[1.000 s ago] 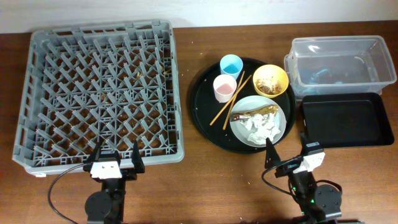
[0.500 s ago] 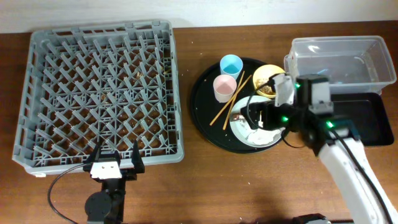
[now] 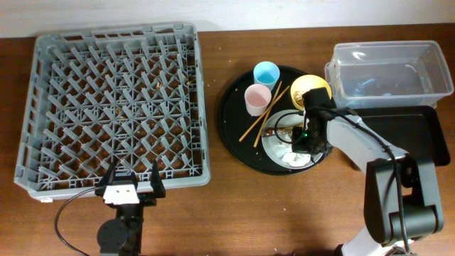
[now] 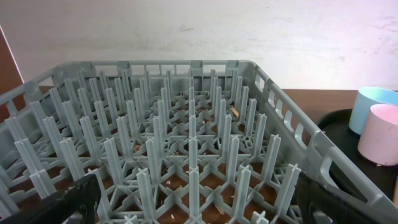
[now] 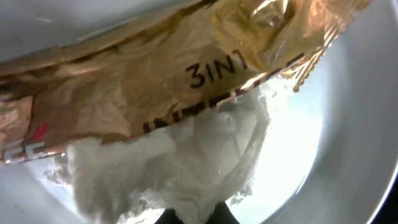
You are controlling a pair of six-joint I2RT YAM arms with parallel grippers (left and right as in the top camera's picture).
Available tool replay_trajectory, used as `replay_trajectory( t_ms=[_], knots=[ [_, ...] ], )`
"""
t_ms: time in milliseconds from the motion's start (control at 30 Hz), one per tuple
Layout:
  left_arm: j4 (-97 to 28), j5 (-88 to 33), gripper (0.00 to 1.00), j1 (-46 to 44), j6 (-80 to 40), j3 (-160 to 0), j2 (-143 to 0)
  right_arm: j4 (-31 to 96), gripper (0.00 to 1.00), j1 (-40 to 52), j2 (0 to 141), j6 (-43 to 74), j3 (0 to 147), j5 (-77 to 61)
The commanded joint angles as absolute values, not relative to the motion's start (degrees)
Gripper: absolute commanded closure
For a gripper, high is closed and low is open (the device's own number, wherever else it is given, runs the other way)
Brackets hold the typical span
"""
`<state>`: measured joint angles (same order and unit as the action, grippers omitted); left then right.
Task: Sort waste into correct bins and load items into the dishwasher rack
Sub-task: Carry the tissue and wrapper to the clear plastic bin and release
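My right gripper [image 3: 303, 139] reaches down onto the white plate [image 3: 313, 159] and is shut on a crumpled white napkin [image 5: 168, 168]. The brown-gold wrapper [image 5: 155, 74] lies just past the napkin on the same plate [image 5: 354, 124]. On the round tray stand a blue cup [image 3: 266, 72], a pink cup [image 3: 257, 99] and a yellow bowl [image 3: 311, 88] with leftovers; the chopsticks [image 3: 259, 117] lie slanted beside them. My left gripper [image 3: 132, 175] rests open at the front edge of the grey dishwasher rack [image 3: 114, 107], nothing between its fingers [image 4: 74, 199].
The round black tray [image 3: 233, 131] holds the dishes at mid-table. A clear plastic tub [image 3: 387, 71] sits at the far right, with a shallow black rectangular tray [image 3: 416, 139] in front of it. My right arm crosses that tray's left end.
My right arm swung out from its rest at the table's front, came down onto the plate, and its jaws shut on the napkin. The left arm has not moved.
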<state>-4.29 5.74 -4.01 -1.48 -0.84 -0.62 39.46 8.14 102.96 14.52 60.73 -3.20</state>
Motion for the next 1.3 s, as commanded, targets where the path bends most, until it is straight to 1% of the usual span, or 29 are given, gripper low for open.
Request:
replay_trajectory(
  t_ms=[0, 33, 67, 133, 167, 233, 333, 367, 400, 433, 533, 567, 600, 633, 700, 733, 767, 800, 833, 867, 933, 967, 1033, 1100, 1133, 1167, 1200, 1233, 1267],
  knots=[
    [-4.32, 5.15, 0.01, -4.05, -0.78, -0.51, -0.4, 48.12, 0.96, 8.93, 99.46, 14.48, 68.31, -3.97],
    [-4.32, 5.15, 0.01, -4.05, -0.78, -0.51, -0.4, 55.0, 0.96, 8.69, 95.81, 14.5, 76.71, -3.01],
    [-4.32, 5.15, 0.01, -4.05, -0.78, -0.51, -0.4, 58.22, 0.96, 8.05, 93.97, 14.5, 81.91, -1.02],
    [-4.32, 5.15, 0.01, -4.05, -0.78, -0.51, -0.4, 60.86, 0.96, 5.52, 92.05, 17.65, 89.91, 6.52],
    [-4.32, 5.15, 0.01, -4.05, -0.78, -0.51, -0.4, 58.89, 0.96, 2.87, 91.96, 20.12, 93.06, 14.37],
    [-4.32, 5.15, 0.01, -4.05, -0.78, -0.51, -0.4, 50.11, 0.96, -1.23, 93.21, 20.47, 93.01, 21.15],
    [-4.32, 5.15, 0.01, -4.05, -0.78, -0.51, -0.4, 36.56, 0.96, -6.85, 99.96, 20.45, 93.01, 21.69],
    [-4.32, 5.15, 0.01, -4.05, -0.78, -0.51, -0.4, 33.78, 0.94, -8.03, 102.69, 20.45, 93.01, 21.67],
    [-4.32, 5.15, 0.01, -4.05, -0.78, -0.51, -0.4, 31.14, 0.51, -8.91, 106.1, 20.43, 93.01, 21.5],
    [-4.34, 5.15, 0.01, -4.05, -0.78, -0.51, -0.4, 30.13, 0.02, -9.06, 108.38, 20.34, 93.01, 20.62],
    [-4.32, 5.15, 0.01, -4.05, -0.78, -0.51, -0.4, 29.61, 0.02, -8.97, 106.8, 18.24, 94.08, 20.1],
    [-4.32, 5.15, 0.01, -4.05, -0.78, -0.51, -0.4, 32.82, 0.02, -8.97, 103.7, 17.3, 96.2, 15.62],
    [-4.32, 5.15, 0.01, -4.05, -0.78, -0.51, -0.4, 41.23, 0.01, -8.95, 99.04, 14.63, 99.0, 1.76],
    [-4.32, 5.15, 0.01, -4.05, -0.78, -0.51, -0.4, 48.03, 0.02, -8.88, 95.79, 13.54, 99.48, -8.23],
    [-4.32, 5.15, 0.01, -4.05, -0.78, -0.51, -0.4, 60.99, 0.02, -6.22, 94.15, 14.44, 99.29, -17.15],
    [-4.32, 5.15, 0.01, -4.05, -0.78, -0.51, -0.4, 64.16, 0.02, -3.25, 94.61, 14.46, 97.27, -16.91],
    [-4.32, 5.15, 0.01, -4.05, -0.78, -0.51, -0.4, 63.2, 0.01, 0.8, 95.7, 23.92, 91.96, -14.04],
    [-4.32, 5.15, 0.01, -4.05, -0.78, -0.51, -0.4, 61.14, 0.08, 2.44, 96.29, 31.57, 88.55, -10.96],
    [-4.32, 5.15, 0.01, -4.05, -0.78, -0.51, -0.4, 56.34, 0.22, 4.8, 96.97, 44.49, 81.97, -7.35],
    [-4.32, 5.15, 0.01, -4.05, -0.78, -0.51, -0.4, 49.47, 0.24, 6.52, 97.14, 52.82, 75.44, -6.83],
    [-4.32, 5.15, 0.01, -4.05, -0.78, -0.51, -0.4, 37.63, 0.24, 9.13, 97.17, 60.49, 66.5, -6.76],
    [-4.32, 5.15, 0.01, -4.05, -0.78, -0.51, -0.4, 31.9, 0.24, 10.28, 97.17, 60.77, 63.35, -6.79],
    [-4.32, 5.15, 0.01, -4.05, -0.78, -0.51, -0.4, 25.63, 0.24, 13.04, 98.56, 60.77, 60.38, -4.12],
    [-4.32, 5.15, 0.01, -4.05, -0.78, -0.51, -0.4, 25.69, 0.25, 14.31, 100.33, 60.75, 60.38, -3.36],
    [-4.32, 5.15, 0.01, -4.05, -0.78, -0.51, -0.4, 25.63, 0.29, 14.76, 101.69, 60.77, 60.38, -2.92],
    [-4.32, 5.15, 0.01, -4.05, -0.78, -0.51, -0.4, 25.63, 0.37, 14.76, 102.52, 60.75, 60.38, -2.0],
    [-4.32, 5.15, 0.01, -4.05, -0.78, -0.51, -0.4, 25.67, 0.62, 14.76, 103.53, 60.45, 60.36, -0.49],
    [-4.32, 5.15, 0.01, -4.05, -0.78, -0.51, -0.4, 25.78, 0.93, 14.61, 104.55, 60.05, 60.36, 0.1],
    [-4.32, 5.15, 0.01, -4.05, -0.78, -0.51, -0.4, 25.85, 0.96, 14.61, 104.68, 58.33, 60.38, 0.08]
  ],
)
